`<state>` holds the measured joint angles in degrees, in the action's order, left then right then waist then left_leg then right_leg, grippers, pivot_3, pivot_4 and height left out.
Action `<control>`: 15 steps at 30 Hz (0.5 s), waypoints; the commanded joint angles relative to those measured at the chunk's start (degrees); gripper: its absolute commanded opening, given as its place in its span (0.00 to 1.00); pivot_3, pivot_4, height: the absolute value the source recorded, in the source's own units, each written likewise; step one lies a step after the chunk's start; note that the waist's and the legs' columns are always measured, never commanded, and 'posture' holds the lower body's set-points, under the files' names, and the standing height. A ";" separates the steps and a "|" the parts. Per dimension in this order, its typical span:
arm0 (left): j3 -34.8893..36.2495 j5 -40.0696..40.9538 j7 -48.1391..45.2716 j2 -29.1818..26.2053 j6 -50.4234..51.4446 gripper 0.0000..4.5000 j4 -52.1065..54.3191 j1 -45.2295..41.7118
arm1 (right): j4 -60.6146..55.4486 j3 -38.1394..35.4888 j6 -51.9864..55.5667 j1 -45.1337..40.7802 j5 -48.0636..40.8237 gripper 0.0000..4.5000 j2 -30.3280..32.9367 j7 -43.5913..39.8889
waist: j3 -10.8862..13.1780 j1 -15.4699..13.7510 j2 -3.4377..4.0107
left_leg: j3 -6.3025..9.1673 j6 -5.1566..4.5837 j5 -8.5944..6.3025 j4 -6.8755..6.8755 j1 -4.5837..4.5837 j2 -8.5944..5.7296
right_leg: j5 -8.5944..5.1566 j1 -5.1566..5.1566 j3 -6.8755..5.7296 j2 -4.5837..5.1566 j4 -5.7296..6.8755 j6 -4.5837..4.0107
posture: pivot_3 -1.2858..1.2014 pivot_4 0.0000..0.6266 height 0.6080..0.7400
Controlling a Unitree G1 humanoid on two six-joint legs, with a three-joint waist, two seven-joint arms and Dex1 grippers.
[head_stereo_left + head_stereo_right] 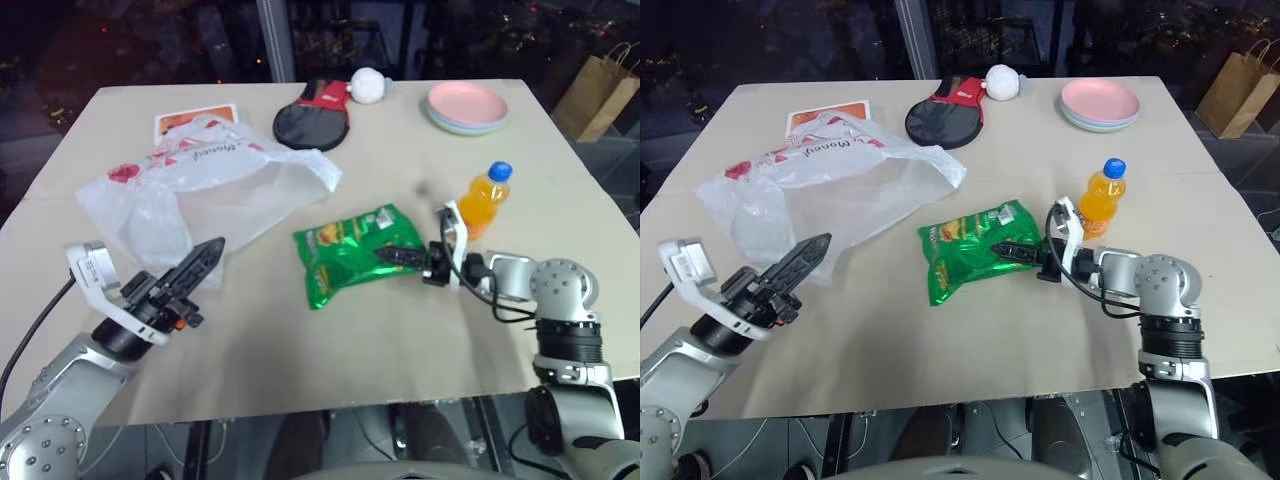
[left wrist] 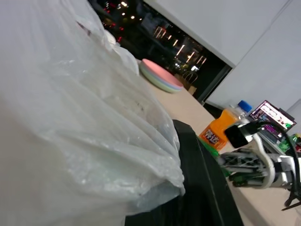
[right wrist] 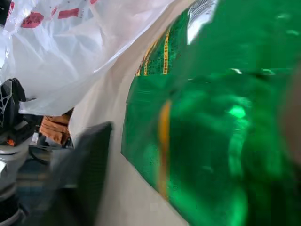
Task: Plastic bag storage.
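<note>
The plastic bag [image 1: 215, 185], thin, translucent white with red print, lies crumpled on the table's left half. My left gripper [image 1: 208, 252] is at the bag's near edge, fingers shut, and in the left wrist view the film [image 2: 70, 117] drapes right over one finger. A shiny green snack packet [image 1: 345, 255] lies in the middle of the table. My right gripper [image 1: 398, 256] reaches onto its right end. In the right wrist view the packet [image 3: 211, 117] sits between the jaws, with bare table showing between one finger [image 3: 87, 174] and the foil, so the jaws stand open.
An orange drink bottle [image 1: 485, 200] stands just behind my right gripper. At the back are stacked pastel plates [image 1: 467, 106], a black and red paddle [image 1: 312, 118], a white ball [image 1: 368, 86] and an orange card [image 1: 190, 120]. A brown paper bag [image 1: 598, 90] stands beyond the table.
</note>
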<state>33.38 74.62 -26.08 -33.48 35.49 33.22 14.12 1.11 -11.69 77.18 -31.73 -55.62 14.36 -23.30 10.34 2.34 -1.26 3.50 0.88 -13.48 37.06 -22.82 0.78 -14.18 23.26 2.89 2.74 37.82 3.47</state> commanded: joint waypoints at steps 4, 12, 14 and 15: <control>0.63 2.30 -0.08 -1.13 -0.51 0.00 1.02 -1.51 | -1.78 -4.05 0.00 -0.75 -1.81 0.04 -1.47 2.92 | 0.00 -0.04 0.00 | 0.00 0.00 0.00 0.00 -0.03 0.00 | 0.00 0.01 0.00 0.00 -0.02 0.00 | 0.52 0.24 1.00; -2.95 5.62 1.08 -0.90 0.83 0.00 2.24 -4.33 | 1.19 -14.60 6.26 -8.54 -13.52 0.01 -9.07 15.79 | 0.04 0.24 0.06 | -0.07 0.00 0.00 -0.02 -0.03 0.00 | 0.00 0.09 0.09 -0.01 0.04 0.00 | 0.52 0.24 1.00; -4.92 6.26 1.54 -0.71 1.09 0.00 3.41 -4.80 | 3.33 -17.76 5.35 -11.08 -19.63 0.01 -12.85 22.80 | 0.04 0.20 0.07 | -0.08 0.00 0.00 -0.04 -0.04 0.07 | 0.01 0.14 0.11 -0.08 0.09 0.00 | 0.52 0.24 1.00; -5.74 6.54 1.64 -0.67 1.16 0.00 3.96 -4.91 | 3.95 -18.46 4.95 -11.78 -22.20 0.01 -14.18 25.78 | 0.03 0.20 0.05 | -0.07 0.00 0.00 -0.06 -0.04 0.08 | 0.01 0.15 0.09 -0.09 0.09 -0.01 | 0.52 0.24 1.00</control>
<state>28.27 79.35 -24.55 -34.12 36.73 34.21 9.44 4.59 -28.11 82.69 -42.56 -72.05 1.54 -2.02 10.36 2.54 -1.21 3.45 0.88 -13.47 36.94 -22.86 0.87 -14.17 23.41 2.98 2.64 37.90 3.46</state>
